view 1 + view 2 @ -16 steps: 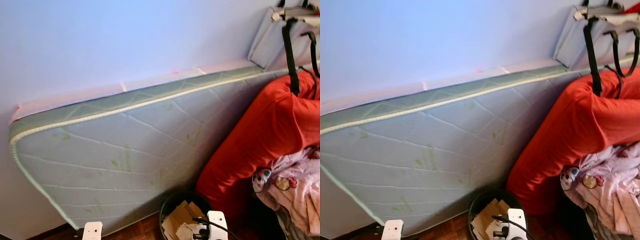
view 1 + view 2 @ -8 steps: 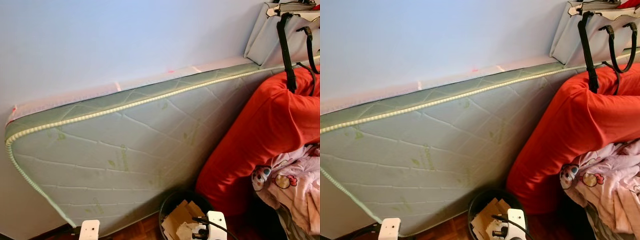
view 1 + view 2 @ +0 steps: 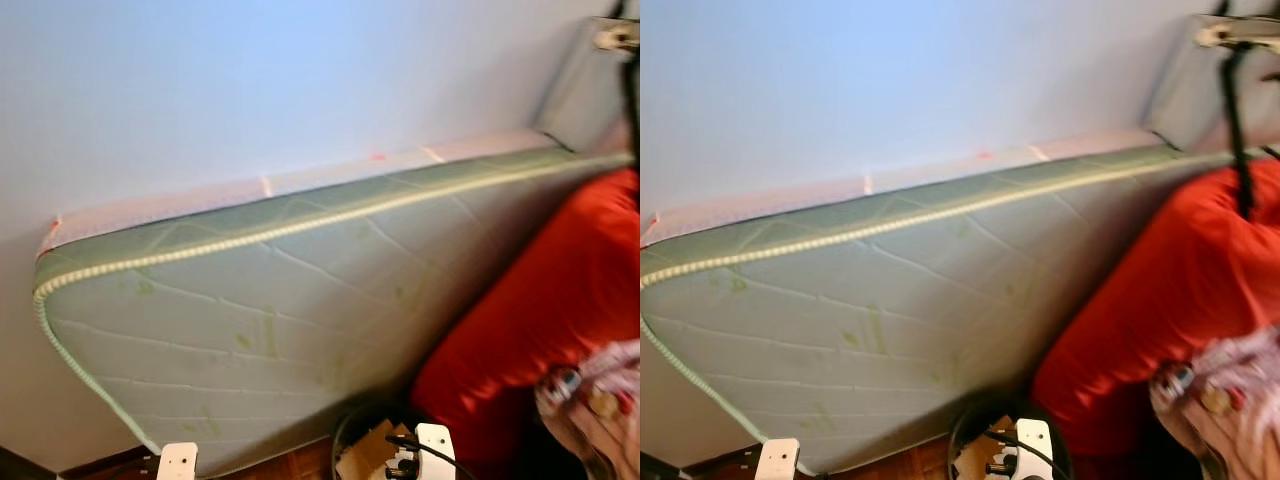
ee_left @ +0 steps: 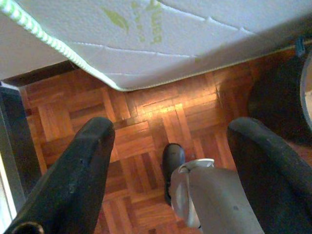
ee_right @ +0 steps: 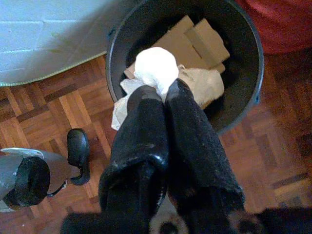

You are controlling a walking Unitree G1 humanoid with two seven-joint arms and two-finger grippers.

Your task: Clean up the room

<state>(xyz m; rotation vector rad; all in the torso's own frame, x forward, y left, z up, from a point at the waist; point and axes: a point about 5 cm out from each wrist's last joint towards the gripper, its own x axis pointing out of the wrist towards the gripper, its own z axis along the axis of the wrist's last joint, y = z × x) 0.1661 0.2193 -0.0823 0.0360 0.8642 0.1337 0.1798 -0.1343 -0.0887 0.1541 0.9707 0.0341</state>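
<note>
The right gripper (image 5: 163,95) has its two black fingers pressed together on a crumpled white tissue (image 5: 155,67), pinched at the very fingertips. Directly beyond the fingertips, under the wad, stands a round black waste bin (image 5: 249,78) on the parquet floor (image 5: 53,109); inside it lie flattened pieces of brown cardboard (image 5: 207,40) and more pale crumpled paper (image 5: 204,85). Off to one side of the fingers, lower down, the robot's silver leg and black foot (image 5: 78,151) rest on the parquet.

The left gripper (image 4: 168,141) hangs with its fingers (image 4: 80,170) wide apart, holding nothing. Between them shows the wooden floor, and just past the fingertips the rounded corner of a quilted mattress (image 4: 161,44) with green piped edging.

Farther off, in the head views, which are blurred, the mattress (image 3: 270,300) stands on its long edge, leaning against a pale blue wall (image 3: 250,80). Against its far end rests a big red cushion (image 3: 1160,300), with pink printed fabric (image 3: 1230,400) heaped beside it and a pale bag with black straps (image 3: 1230,60) above.
</note>
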